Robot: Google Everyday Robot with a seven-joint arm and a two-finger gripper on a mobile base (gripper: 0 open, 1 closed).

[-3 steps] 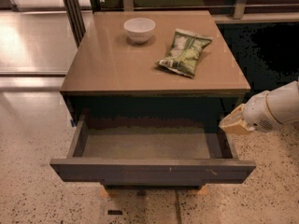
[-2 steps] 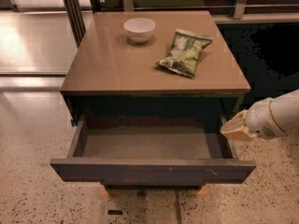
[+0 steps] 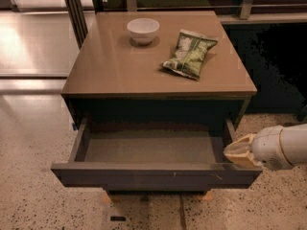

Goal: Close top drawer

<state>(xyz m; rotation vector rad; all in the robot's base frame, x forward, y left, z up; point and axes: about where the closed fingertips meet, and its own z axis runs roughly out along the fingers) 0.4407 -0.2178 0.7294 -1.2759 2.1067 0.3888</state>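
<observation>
1. Currently the top drawer (image 3: 153, 176) stands pulled well out of the cabinet, its dark flat front towards the camera and its tray open to view below the front edge of the surface (image 3: 120, 75).
2. Your tool (image 3: 238, 151) sits at the drawer's front right corner, right at the top edge of the front panel and the right side wall. It is pressed together, but you cannot tell whether it touches the drawer.
3. The white arm (image 3: 283, 147) reaches in from the right edge of the view, low and roughly level with the drawer.
4. Main risk, as I judge it: the tool looks to be above or just behind the front panel, not against its outer face. Push from there and you would slide over the rim, or catch the side wall, and the drawer would not go in.
5. Second risk: a push at the right corner alone is far off centre. The drawer could twist on its runners and jam part-way.
6. Third risk: the front is smooth and has no handle, so a glancing contact could slip off sideways or downwards.
7. Fourth risk: a hard shove could jolt the cabinet. The bowl (image 3: 143, 30) near the back edge and the snack bag (image 3: 189, 53) towards the back right corner of the surface could shift.
</observation>
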